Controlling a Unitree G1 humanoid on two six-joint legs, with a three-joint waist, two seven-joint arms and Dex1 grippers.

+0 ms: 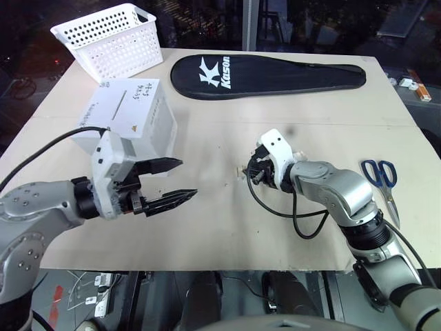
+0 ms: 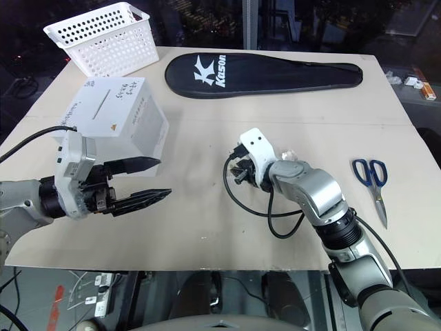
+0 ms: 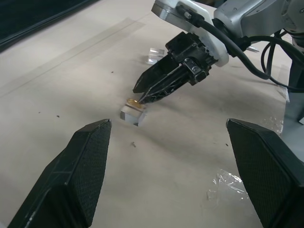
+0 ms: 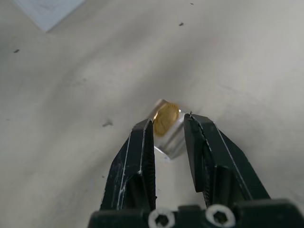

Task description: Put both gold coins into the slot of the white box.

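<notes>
A gold coin (image 4: 166,118) lies on top of a small clear case (image 3: 132,113) in the middle of the table. My right gripper (image 4: 167,121) reaches down to it, its two black fingers closed in on the coin's edges. The white box (image 1: 134,114) stands tilted at the left, its slot (image 1: 118,103) on the top face. Just in front of the box hovers my left gripper (image 1: 187,178), open and holding nothing, pointing across toward the right gripper (image 3: 140,99).
A white perforated basket (image 1: 110,38) sits at the far left corner. A black racket cover (image 1: 265,74) lies along the back. Blue-handled scissors (image 1: 382,179) lie near the right edge. Another clear case (image 3: 154,54) rests behind the right gripper.
</notes>
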